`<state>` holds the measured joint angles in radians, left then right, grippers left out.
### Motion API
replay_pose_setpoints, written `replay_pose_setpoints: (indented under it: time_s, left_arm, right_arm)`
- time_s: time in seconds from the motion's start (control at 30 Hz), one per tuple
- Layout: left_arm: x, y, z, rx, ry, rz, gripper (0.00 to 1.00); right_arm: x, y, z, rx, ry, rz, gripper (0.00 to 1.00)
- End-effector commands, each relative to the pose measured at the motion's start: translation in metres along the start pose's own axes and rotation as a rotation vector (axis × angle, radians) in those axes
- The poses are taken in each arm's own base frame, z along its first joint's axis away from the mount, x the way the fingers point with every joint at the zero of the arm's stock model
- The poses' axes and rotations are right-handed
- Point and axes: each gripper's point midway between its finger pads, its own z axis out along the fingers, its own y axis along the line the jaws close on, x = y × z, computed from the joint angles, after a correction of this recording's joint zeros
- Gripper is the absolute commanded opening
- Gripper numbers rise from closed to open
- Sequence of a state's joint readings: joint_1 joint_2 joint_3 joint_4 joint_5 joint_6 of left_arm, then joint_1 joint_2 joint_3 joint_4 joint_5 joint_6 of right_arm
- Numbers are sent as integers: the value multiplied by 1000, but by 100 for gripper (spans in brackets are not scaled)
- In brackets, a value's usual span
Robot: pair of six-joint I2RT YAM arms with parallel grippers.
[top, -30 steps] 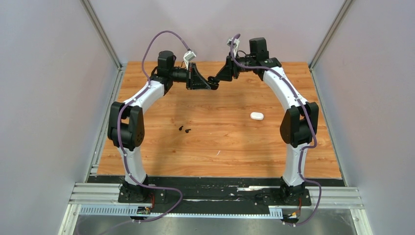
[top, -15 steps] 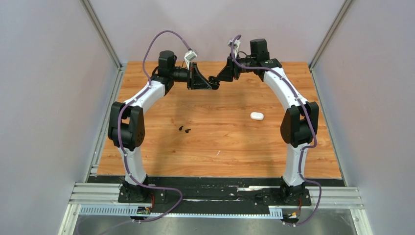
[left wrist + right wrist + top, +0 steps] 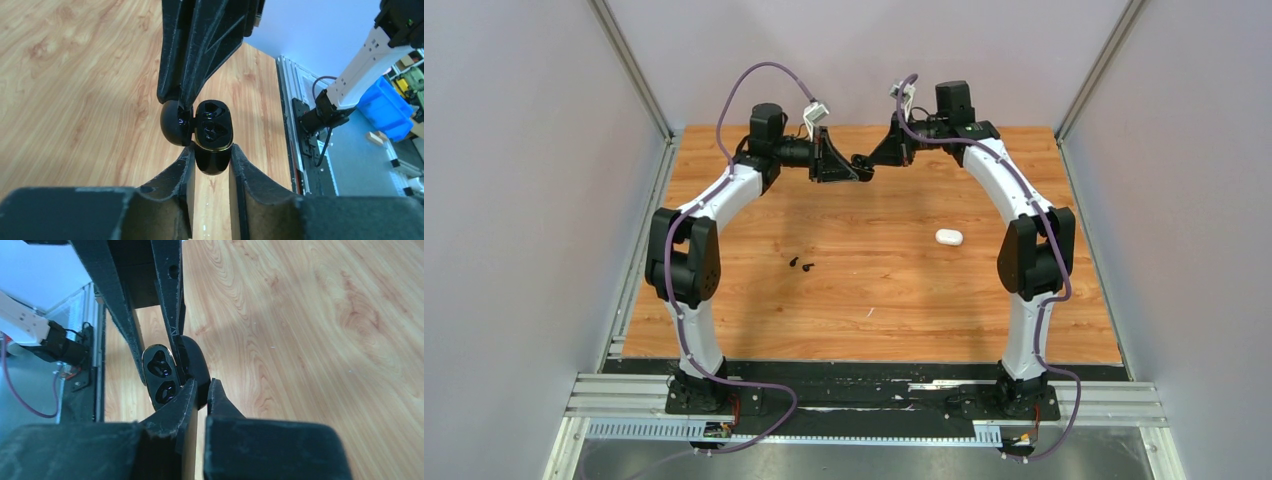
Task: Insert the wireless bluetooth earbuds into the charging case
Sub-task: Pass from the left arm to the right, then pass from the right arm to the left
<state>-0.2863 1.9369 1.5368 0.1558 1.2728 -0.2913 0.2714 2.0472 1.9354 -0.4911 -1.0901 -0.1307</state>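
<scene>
Right end effector [image 3: 202,385] just pinched shut on lid [image 3: 174,122] of charging case [image 3: 212,125] clamped by left end effector [image 3: 211,150]: case held open, black earbuds [image 3: 801,265] not yet loaded, on surface [image 3: 874,290] well below.

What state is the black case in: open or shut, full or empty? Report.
Open and empty: lid of the black case swung aside, both wells bare; black earbuds lie on the table.

The middle of the surface [image 3: 874,300] is left open between the left arm [image 3: 724,195] and right arm [image 3: 999,175], interrupted only by black earbuds [image 3: 801,265] and a white case [image 3: 949,237]; the far middle is blocked by the black charging case [image 3: 212,135].
</scene>
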Motion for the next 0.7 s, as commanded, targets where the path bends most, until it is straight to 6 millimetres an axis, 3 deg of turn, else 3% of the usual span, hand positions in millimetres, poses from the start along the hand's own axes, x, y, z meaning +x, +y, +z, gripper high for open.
replay_pose_setpoints:
  time_s: [0.0,0.1,0.3,0.67]
  left_arm:
    - [-3,13,-6,-131,36,-24,42]
    - [-11,12,-13,-148,59,-77,54]
    - [-17,-3,-22,-127,106,-123,58]
    - [0,1,-12,-159,183,-159,60]
  right_arm:
    - [-23,9,-10,9,-29,-181,0]
    - [-20,9,-16,48,-4,-347,0]
    - [4,8,-13,94,79,-645,0]
    - [3,31,10,45,99,-795,0]
